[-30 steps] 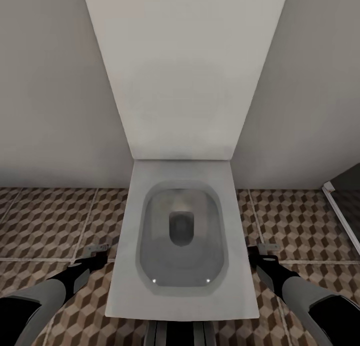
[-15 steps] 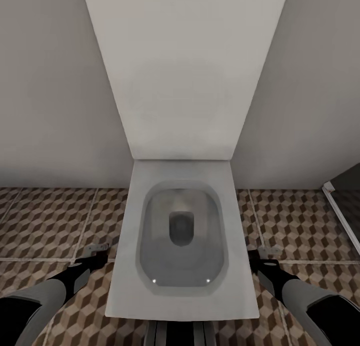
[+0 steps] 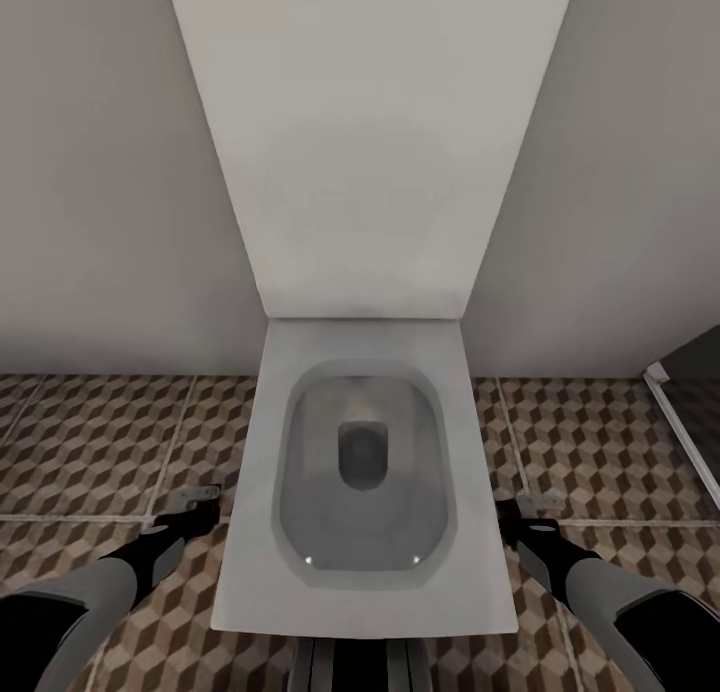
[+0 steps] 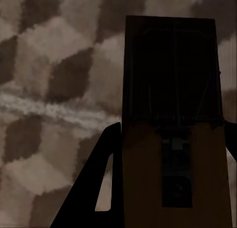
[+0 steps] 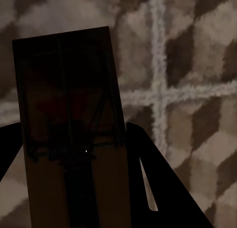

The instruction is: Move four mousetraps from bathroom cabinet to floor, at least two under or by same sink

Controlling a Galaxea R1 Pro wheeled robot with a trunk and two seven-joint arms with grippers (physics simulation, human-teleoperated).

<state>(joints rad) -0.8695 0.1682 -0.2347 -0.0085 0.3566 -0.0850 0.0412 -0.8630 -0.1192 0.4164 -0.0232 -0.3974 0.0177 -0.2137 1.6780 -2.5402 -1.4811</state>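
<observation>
The head view looks steeply down over the toilet (image 3: 362,472) at the floor (image 3: 90,442). Both wrist views hang close above that same floor, each facing down along a held mousetrap (image 4: 173,139).

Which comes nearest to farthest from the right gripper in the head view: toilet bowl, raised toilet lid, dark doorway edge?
1. Toilet bowl, just beside the right gripper, toward the robot's left.
2. Dark doorway edge, farther off at the right.
3. Raised toilet lid, farthest, up against the wall.

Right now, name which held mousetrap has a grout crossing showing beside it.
The right claw's mousetrap: two grout lines cross beside it; the left claw's mousetrap has one line.
</observation>
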